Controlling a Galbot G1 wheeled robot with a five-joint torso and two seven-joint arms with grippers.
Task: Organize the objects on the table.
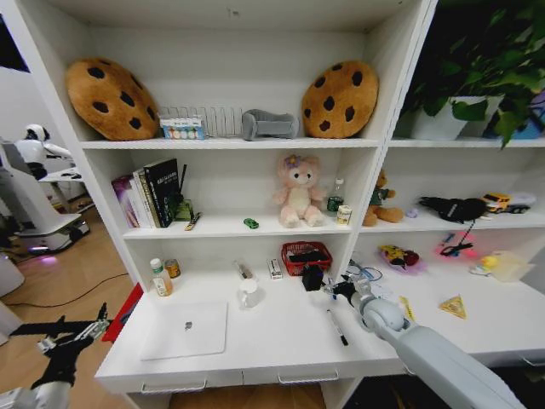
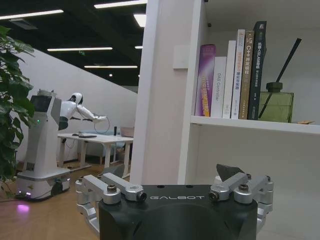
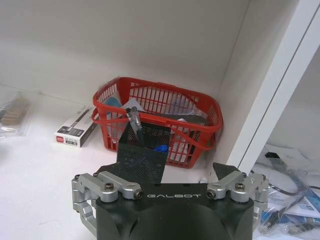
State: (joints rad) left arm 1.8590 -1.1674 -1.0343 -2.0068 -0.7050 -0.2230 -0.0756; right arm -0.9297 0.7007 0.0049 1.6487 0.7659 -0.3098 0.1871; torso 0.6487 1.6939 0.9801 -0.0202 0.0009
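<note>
Right arm's grey forearm fills the lower right of the head view, reaching up over the white table (image 1: 281, 336) toward the shelf back; the right gripper (image 1: 328, 285) sits just in front of a black mesh pen holder (image 1: 312, 277), which stands just before a red basket (image 1: 306, 256). From the right wrist view, the right gripper (image 3: 167, 197) has its jaws spread wide, nothing between them, with the mesh holder (image 3: 142, 155) centred ahead and close; a pen stands upright in it and something blue shows at its rim. Red basket (image 3: 165, 117) directly behind the holder, touching or nearly so; cannot tell which. Small white box (image 3: 75, 131) lies beside the basket. On the desk: silver laptop (image 1: 187, 328) closed, flat, near the front edge on the left; white mug (image 1: 249, 294) just behind it to the right; black marker pen (image 1: 337, 327) lying beside the right forearm; small bottles (image 1: 162, 277) near the back left; yellow triangular piece (image 1: 453, 307) far right. Left gripper (image 1: 72, 336) hangs off the desk's left end, above desk height, well apart from the objects. Left wrist view shows the left gripper (image 2: 175, 197) with jaws spread, empty, facing the shelving's side panel and a row of books (image 2: 230, 75).
</note>
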